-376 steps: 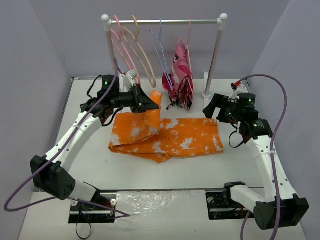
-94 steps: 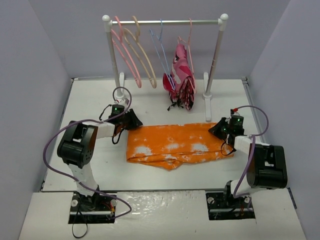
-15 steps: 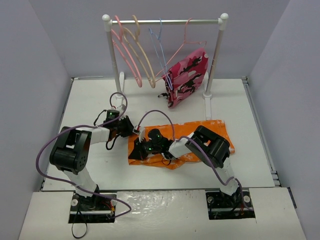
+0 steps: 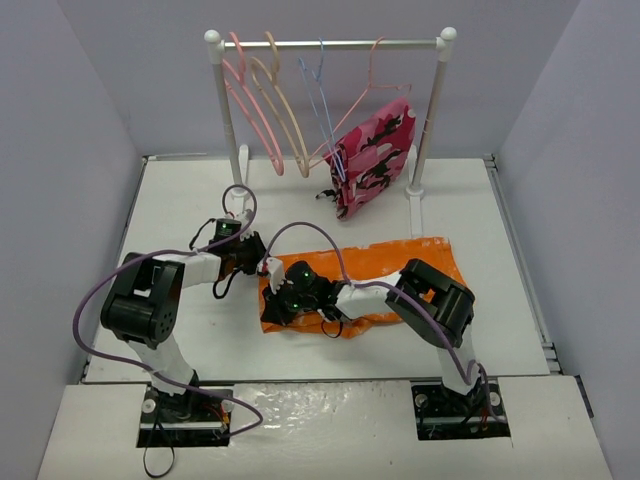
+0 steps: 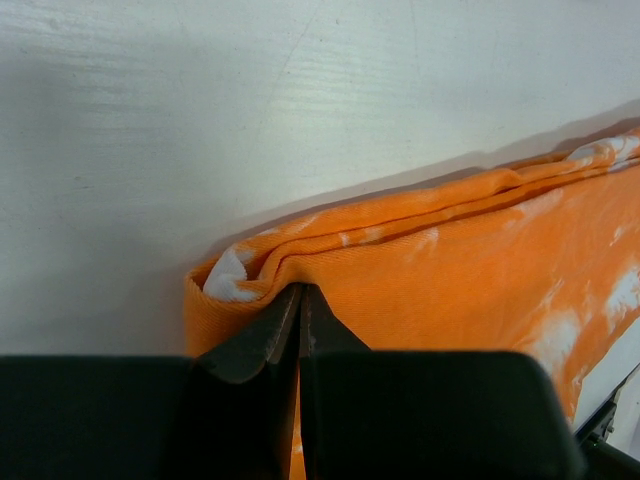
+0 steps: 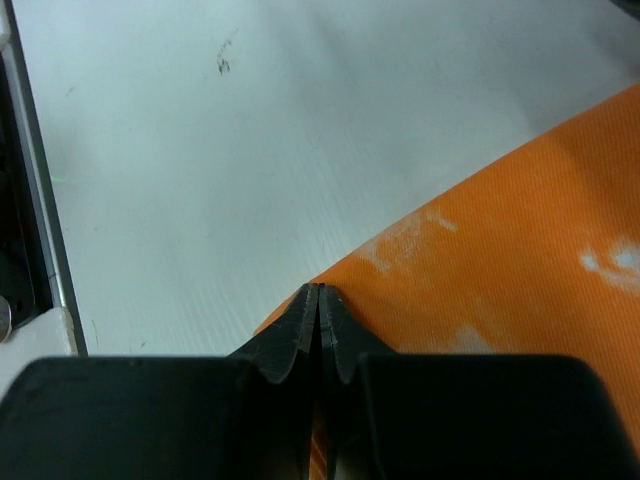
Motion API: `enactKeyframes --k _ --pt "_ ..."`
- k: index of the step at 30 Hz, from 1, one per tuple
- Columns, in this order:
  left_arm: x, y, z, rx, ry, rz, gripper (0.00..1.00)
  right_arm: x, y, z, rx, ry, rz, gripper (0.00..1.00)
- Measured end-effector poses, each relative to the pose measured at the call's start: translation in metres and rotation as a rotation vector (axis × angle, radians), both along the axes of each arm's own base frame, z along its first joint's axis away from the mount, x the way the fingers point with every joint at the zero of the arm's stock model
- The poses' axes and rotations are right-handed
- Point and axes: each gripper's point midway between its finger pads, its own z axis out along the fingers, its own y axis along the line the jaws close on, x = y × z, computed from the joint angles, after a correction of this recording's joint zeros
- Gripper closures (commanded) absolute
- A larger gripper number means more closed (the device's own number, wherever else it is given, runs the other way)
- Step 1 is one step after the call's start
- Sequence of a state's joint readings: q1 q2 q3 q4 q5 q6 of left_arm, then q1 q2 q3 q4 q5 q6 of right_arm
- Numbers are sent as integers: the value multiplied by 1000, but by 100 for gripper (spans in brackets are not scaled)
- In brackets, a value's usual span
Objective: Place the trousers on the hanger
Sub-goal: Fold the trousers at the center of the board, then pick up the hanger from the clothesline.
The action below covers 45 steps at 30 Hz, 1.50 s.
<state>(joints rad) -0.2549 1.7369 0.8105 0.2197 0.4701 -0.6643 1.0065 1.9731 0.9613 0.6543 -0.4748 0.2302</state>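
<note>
White table [image 4: 180, 200]: trousers [image 4: 400, 260] left end hidden under right arm [image 4: 435, 295].

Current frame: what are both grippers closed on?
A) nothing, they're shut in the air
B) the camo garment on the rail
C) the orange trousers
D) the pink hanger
C: each wrist view shows its fingers pinched shut on an edge of the orange trousers lying on the table, the left gripper at a folded corner and the right gripper at another edge.
</note>
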Motion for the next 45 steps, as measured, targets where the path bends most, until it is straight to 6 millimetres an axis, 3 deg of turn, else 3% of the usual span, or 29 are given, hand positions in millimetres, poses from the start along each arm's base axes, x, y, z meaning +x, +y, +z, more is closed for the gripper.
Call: enactKeyframes --k 5,7,9,10,12,16,19,23,27,33,36,41,45 --pt "-5 7 6 55 -3 9 73 -15 -21 12 -117 7 -2 99" --pt "-4 14 14 102 -24 23 65 -24 -32 21 -159 21 -1 87" --pt "-2 25 27 155 -55 46 53 -27 -43 32 -187 23 -15 68" --pt "-1 31 34 179 -71 57 48 -27 -48 39 -196 22 -25 68" --pt "3 41 57 218 -118 82 36 -17 -58 57 -199 5 -71 53" --pt "7 55 110 254 -231 128 18 13 -79 92 -174 -39 -187 38" --pt "2 66 149 293 -277 156 13 40 -114 113 -196 -59 -342 31" --pt "-1 79 221 301 -379 227 12 68 -166 140 -229 -113 -580 15" --pt "2 86 291 266 -481 308 8 77 -210 166 -236 -150 -785 2" --pt "28 65 369 201 -600 343 4 88 -267 187 -225 -164 -1026 1" --pt "47 45 389 200 -637 334 4 90 -283 186 -240 -161 -1082 1" --pt "81 8 403 248 -667 303 4 89 -291 179 -266 -151 -1101 1" --pt "108 -4 399 314 -669 303 11 85 -296 171 -289 -141 -1102 0"
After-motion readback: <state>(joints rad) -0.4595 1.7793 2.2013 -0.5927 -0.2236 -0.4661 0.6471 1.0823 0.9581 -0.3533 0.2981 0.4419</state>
